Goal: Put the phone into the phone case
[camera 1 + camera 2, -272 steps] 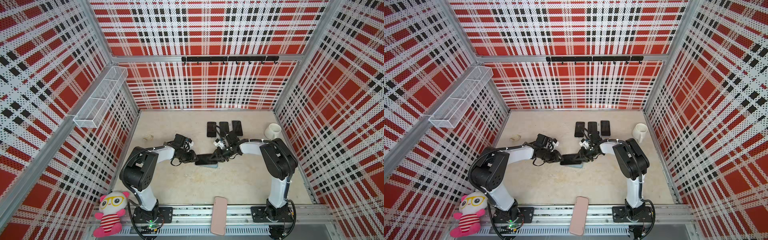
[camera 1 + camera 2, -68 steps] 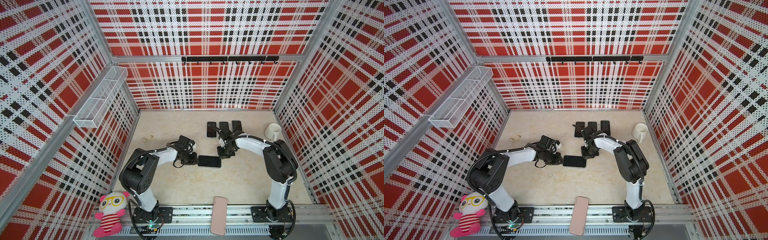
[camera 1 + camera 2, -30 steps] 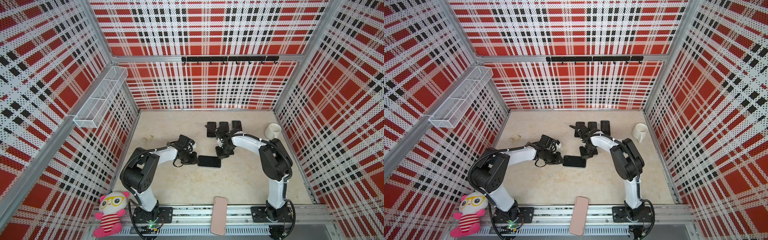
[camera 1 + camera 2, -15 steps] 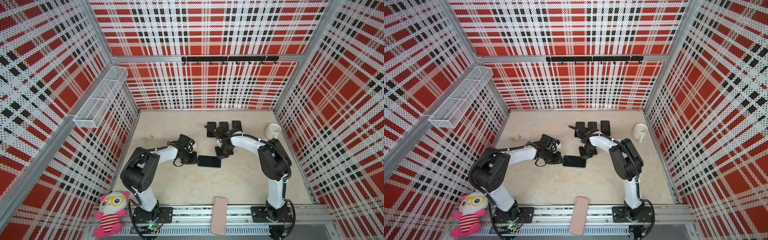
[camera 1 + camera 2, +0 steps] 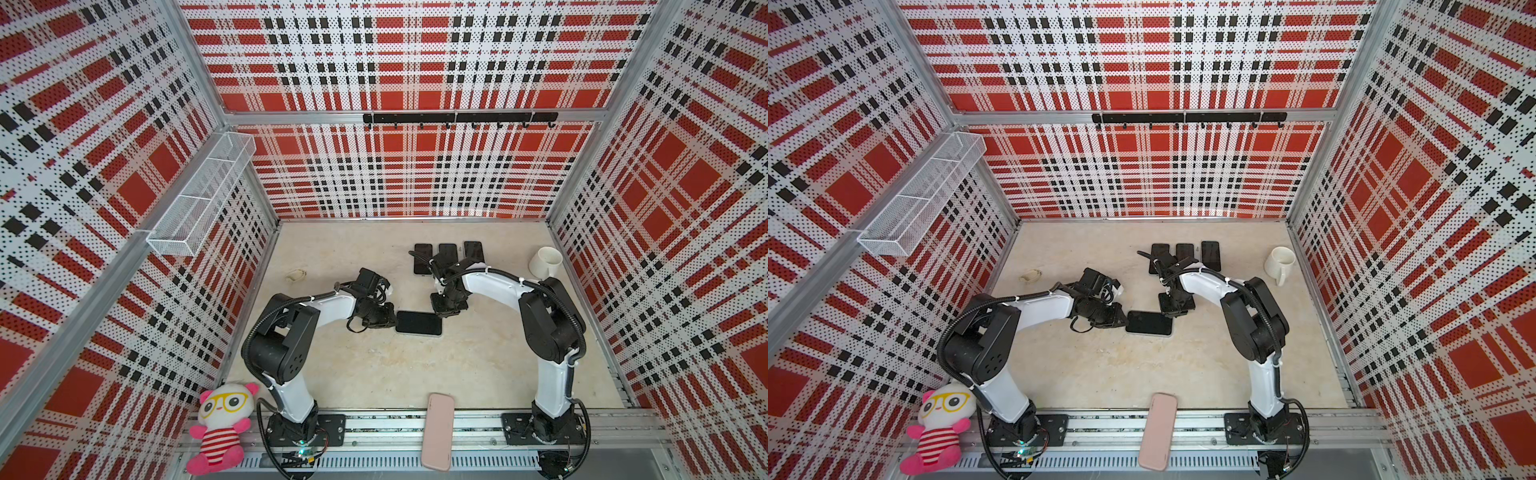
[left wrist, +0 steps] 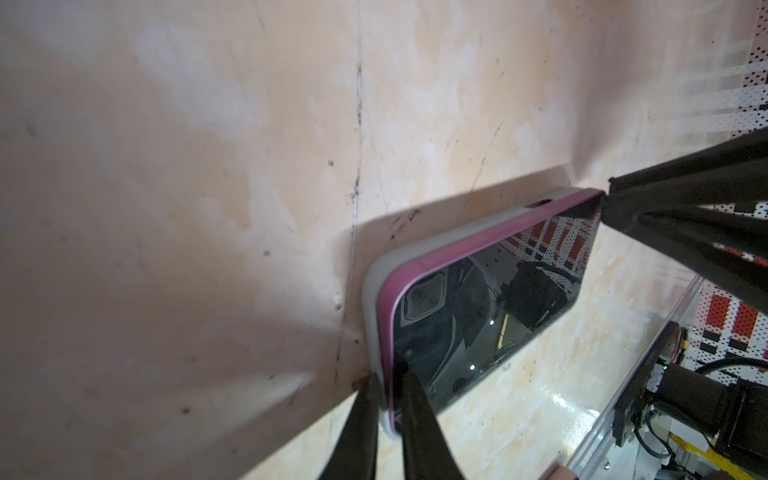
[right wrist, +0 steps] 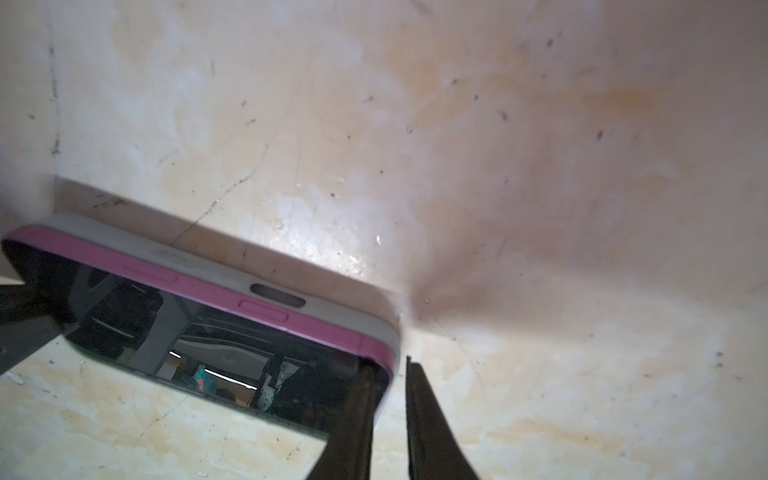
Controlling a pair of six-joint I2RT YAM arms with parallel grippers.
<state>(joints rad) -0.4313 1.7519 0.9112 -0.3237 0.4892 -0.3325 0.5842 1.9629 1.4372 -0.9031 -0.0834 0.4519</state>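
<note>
While the phone (image 5: 417, 323) lies flat and screen-up near the middle of the table (image 5: 374, 365), it sits in the grey phone case (image 6: 372, 299), with its pink rim showing above the case wall in both wrist views. At its left end the left gripper (image 6: 386, 384) is pinched almost closed on a corner, one finger outside the case wall and one on the glass. At the far end the right gripper (image 7: 388, 374) stands slightly parted and holds nothing — one finger lies over the screen corner, the other just off the case's end.
</note>
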